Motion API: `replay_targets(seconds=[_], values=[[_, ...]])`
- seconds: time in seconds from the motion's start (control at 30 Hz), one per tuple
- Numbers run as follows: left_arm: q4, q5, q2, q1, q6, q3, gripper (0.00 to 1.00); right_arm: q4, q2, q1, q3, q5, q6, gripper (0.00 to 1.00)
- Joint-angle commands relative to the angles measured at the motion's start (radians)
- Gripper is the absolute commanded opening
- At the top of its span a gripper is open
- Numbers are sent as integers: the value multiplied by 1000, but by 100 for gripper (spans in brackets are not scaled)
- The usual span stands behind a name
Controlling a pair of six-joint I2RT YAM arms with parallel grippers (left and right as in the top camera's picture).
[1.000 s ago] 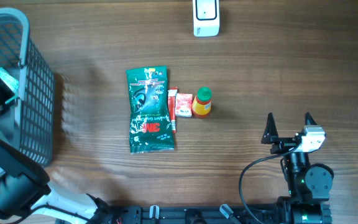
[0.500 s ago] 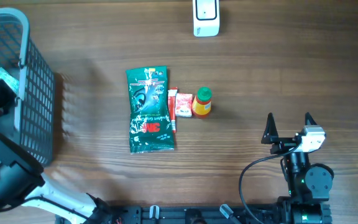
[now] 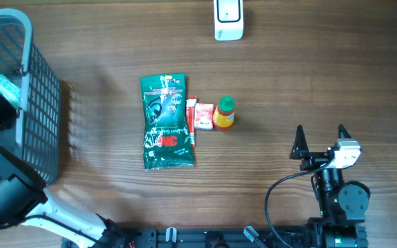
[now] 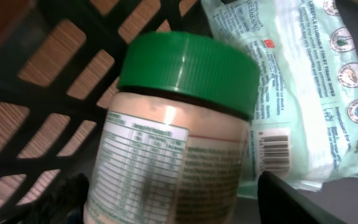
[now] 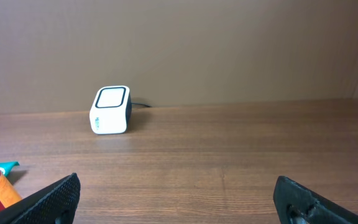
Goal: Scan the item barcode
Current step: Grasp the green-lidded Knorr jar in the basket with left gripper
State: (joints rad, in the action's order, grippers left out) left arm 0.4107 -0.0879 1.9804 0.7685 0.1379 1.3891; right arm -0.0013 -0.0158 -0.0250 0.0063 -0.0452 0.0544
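Observation:
In the left wrist view a jar (image 4: 179,137) with a green lid and a printed label lies inside the black basket (image 4: 55,56). My left gripper (image 4: 176,200) straddles its body: the left finger is against the jar, and a thin gap shows at the right finger. A pale green wipes pack (image 4: 303,81) with a barcode lies beside the jar. The white scanner (image 3: 228,18) stands at the table's far edge, and it also shows in the right wrist view as the scanner (image 5: 111,110). My right gripper (image 3: 320,141) rests open near the front right, with nothing in it.
The mesh basket (image 3: 40,103) fills the left edge. A green pouch (image 3: 166,121), a small red box (image 3: 202,115) and a yellow bottle with a green cap (image 3: 224,114) lie mid-table. Bare wood lies between the right gripper (image 5: 179,199) and the scanner.
My left gripper has sunk a little deeper into the basket and its jaws have narrowed around the jar. The right arm has not moved.

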Motion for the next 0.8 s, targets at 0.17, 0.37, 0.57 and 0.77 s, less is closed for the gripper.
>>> replay_targets(seconds=[0.17,0.37,0.57,0.77], values=[[39,91,35,1,-76,0,63,2,2,5,-1,-13,-9,100],[114,126,21,-5,-161,0,56,2,2,5,-1,-13,-8,100],[236,126,-11,-5,-266,0,49,2,2,5,-1,-13,-9,100],[354,169,-18,-5,-312,0,41,2,2,5,-1,-13,-9,100]])
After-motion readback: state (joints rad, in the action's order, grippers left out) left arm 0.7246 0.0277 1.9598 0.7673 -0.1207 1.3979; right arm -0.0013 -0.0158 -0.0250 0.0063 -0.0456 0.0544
